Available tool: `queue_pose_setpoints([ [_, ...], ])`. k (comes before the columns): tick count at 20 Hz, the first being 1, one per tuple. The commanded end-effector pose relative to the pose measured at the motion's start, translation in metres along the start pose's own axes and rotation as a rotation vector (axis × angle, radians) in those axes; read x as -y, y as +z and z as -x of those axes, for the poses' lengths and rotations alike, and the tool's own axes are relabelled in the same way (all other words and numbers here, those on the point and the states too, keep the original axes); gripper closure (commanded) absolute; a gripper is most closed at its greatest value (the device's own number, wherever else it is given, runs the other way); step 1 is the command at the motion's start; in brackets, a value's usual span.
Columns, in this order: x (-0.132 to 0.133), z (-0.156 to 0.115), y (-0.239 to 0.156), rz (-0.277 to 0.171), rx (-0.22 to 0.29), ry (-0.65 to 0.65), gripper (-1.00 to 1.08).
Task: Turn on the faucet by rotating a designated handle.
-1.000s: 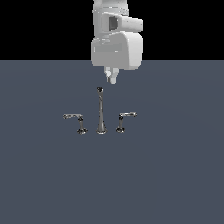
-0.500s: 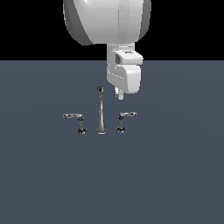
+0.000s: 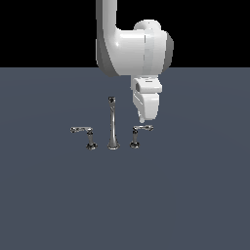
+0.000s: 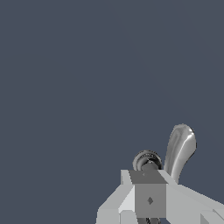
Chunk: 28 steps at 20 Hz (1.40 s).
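The chrome faucet [image 3: 113,124] stands on the dark floor, with a tall thin spout in the middle and a short lever on each side. The handle [image 3: 142,128] is the lever on the exterior view's right, its slim arm pointing right from a dark-based post [image 3: 135,142]. My gripper [image 3: 142,119] hangs just above that arm, fingers pressed together and holding nothing. In the wrist view the shut gripper [image 4: 148,178] sits right over the post top [image 4: 146,159], with the lever arm [image 4: 180,148] beside it.
The mirror-image left lever [image 3: 83,130] stands on the other side of the spout. The white arm body [image 3: 134,46] looms above and behind the faucet. Flat grey-blue floor [image 3: 195,195] surrounds the set.
The arm has swung to the exterior view's right and come down, from above the spout to just over the right-hand lever. The faucet has not moved.
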<state>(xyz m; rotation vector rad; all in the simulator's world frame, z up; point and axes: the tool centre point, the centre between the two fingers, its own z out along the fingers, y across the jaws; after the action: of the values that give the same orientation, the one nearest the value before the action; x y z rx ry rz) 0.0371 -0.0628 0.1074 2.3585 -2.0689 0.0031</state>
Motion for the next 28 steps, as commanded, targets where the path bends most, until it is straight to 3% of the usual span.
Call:
queue_pose_setpoints([
  [1, 0.005, -0.008, 0.010, -0.001, 0.001, 0.038, 1.08],
  [18, 0.011, -0.018, 0.022, -0.002, 0.004, 0.088, 1.08],
  [28, -0.022, -0.029, 0.022, -0.002, 0.004, 0.088, 1.08],
])
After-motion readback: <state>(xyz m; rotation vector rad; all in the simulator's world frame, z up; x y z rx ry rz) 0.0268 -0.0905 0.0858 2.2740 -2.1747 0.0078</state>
